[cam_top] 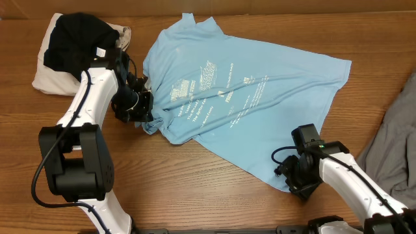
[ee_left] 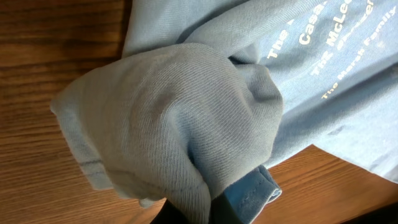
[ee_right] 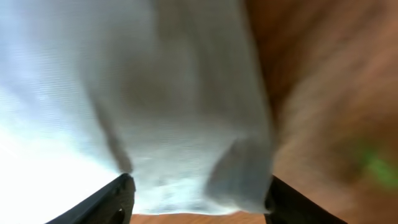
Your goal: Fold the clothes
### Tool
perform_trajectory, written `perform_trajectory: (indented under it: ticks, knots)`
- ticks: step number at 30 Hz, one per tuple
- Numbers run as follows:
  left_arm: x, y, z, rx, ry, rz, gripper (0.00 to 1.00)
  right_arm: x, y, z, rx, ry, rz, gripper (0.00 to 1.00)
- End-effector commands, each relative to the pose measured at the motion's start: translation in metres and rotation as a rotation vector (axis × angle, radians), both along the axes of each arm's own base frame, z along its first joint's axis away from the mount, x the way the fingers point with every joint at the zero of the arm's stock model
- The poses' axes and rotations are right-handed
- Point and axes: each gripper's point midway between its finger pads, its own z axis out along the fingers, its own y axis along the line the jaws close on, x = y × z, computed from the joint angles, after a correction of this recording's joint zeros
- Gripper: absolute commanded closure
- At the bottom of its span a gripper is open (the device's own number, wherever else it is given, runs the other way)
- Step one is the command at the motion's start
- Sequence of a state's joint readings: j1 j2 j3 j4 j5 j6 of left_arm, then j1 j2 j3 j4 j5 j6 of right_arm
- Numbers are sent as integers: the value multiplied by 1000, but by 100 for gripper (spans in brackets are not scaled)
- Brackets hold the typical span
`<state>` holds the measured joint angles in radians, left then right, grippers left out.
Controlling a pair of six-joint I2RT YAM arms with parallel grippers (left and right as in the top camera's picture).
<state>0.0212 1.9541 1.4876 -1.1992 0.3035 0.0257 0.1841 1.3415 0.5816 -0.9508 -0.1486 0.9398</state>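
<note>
The sky-blue T-shirt with pale lettering lies spread and rumpled across the middle of the wooden table. My left gripper is at the shirt's left edge, shut on a bunched fold of the blue cloth. In the left wrist view that fold wraps over the jaws and hides most of them. My right gripper is at the shirt's near right corner. It is open, its dark fingers wide apart with the shirt's hem lying between them; that view is blurred.
A black garment sits on a folded beige one at the back left. A grey garment hangs in at the right edge. Bare wooden table runs along the front.
</note>
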Motion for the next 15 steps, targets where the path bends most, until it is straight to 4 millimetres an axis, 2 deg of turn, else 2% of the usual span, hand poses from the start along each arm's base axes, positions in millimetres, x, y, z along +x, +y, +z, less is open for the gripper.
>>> perform_trajectory:
  ticks: [1, 3, 8, 10, 13, 15]
  knots:
    - [9, 0, 14, 0, -59, -13, 96, 2, -7, 1, -48, -1, 10, 38]
    - [9, 0, 14, 0, -62, -13, 96, 1, -8, 1, -56, 3, 11, 49]
    - [10, 0, 14, 1, -63, -14, 96, 3, -9, 1, -58, -5, 16, 87]
    - [11, 0, 14, 1, -68, -13, 96, 4, -8, 0, -54, -16, 40, 96]
    - [15, 0, 17, 1, -84, -12, 96, 9, -8, 3, -51, -27, 39, 96]
    - [19, 2, 26, 1, -96, -6, 96, 17, -7, 12, -46, -49, 71, 96]
